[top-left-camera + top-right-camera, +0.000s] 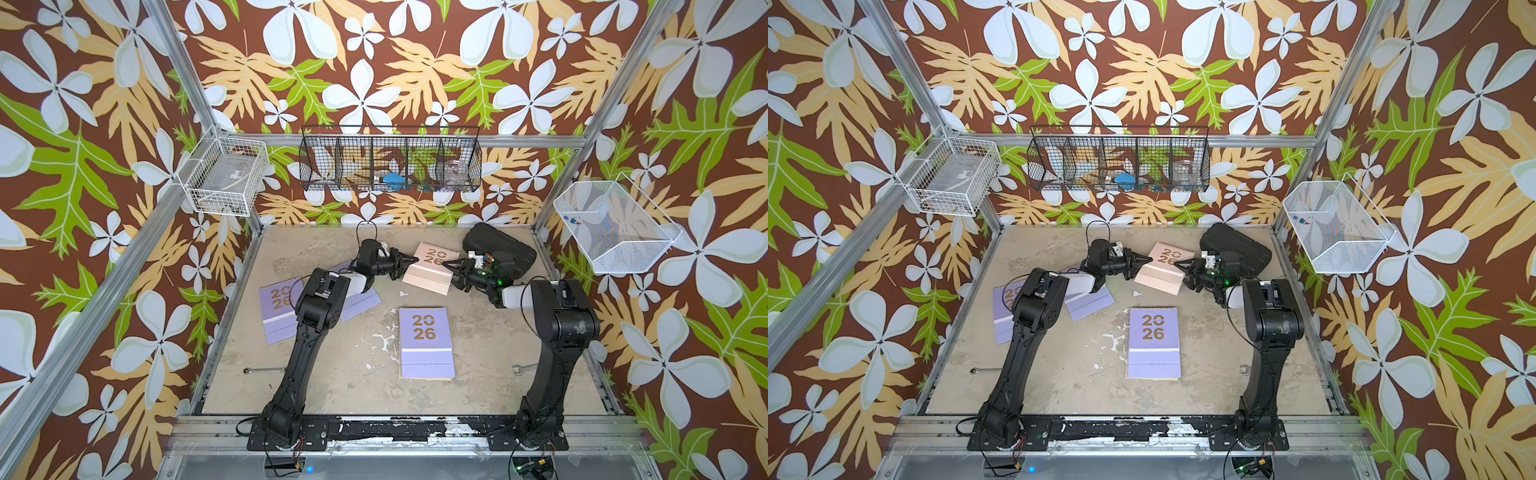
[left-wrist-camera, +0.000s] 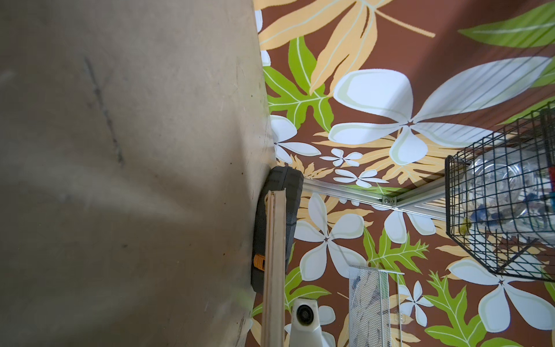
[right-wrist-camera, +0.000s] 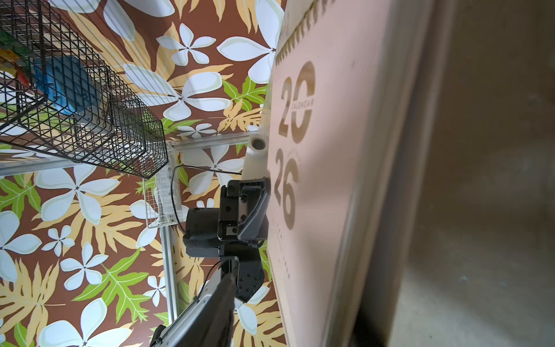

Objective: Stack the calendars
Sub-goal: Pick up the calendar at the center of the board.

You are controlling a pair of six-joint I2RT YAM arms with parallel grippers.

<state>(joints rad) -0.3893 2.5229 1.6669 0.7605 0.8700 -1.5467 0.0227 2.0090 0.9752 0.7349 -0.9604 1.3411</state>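
Two arms flank the pink calendar (image 1: 429,275) at upper centre of the frame, the left end effector (image 1: 414,260) clamped on its edge and the right end effector (image 1: 445,263) unreadable, so this thin edge hold might let it sag and slip.

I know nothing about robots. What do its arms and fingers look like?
Both the left arm and right arm are chunky matte black with a white forearm sleeve. Thin black cables loop along them; a green light glows on the right wrist. Each ends in black wedge-shaped fingers tapering to a point.
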